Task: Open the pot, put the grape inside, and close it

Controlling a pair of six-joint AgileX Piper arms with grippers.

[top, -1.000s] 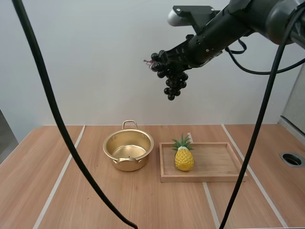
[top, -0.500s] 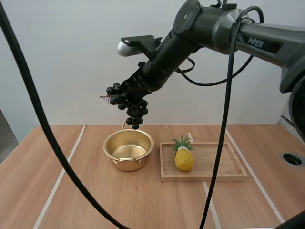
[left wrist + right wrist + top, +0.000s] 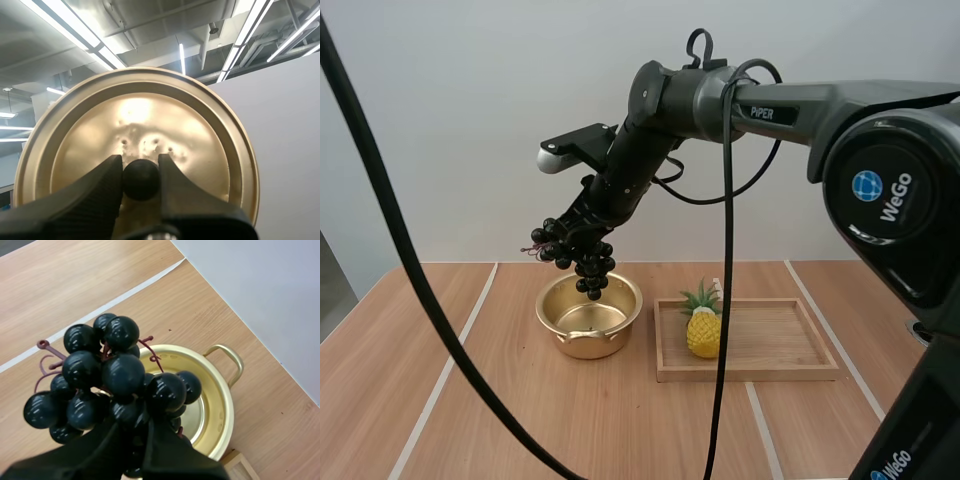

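Jaws state: the right jaws are closed into the bunch of grapes [image 3: 576, 256], pinching it among the upper berries. The left jaws pinch the black knob [image 3: 141, 179] of the lid [image 3: 135, 120], with one of the fingers [image 3: 95, 195] on each side of it.

Location: the pot [image 3: 590, 316] stands open on the tabletop [image 3: 500, 420], about mid-width and toward the far edge. The wooden tray [image 3: 770, 350] lies just beside it on the right, and a toy pineapple [image 3: 706, 332] stands at the tray's left end. The bunch hangs over the pot's mouth, its lowest berries close above the rim and not yet inside.

Handling, as judged: the bunch looks like a light, glossy model. Round berries are likely slippery and sit loosely on thin reddish stems, so the lower part may swing. Hold at the dense core near the stem, not on an outer berry. Release low over the pot's middle. The lid appears to be thin, stiff, light metal, and the knob is the proper grip point.

View differences: the high view gives the height of the bunch over the pot and the tray's position. The right wrist view shows the fingertips buried among the berries, the bare pot floor and one loop handle [image 3: 227, 357]. The left wrist view shows the grip on the knob, with the lid's knob side facing the camera.
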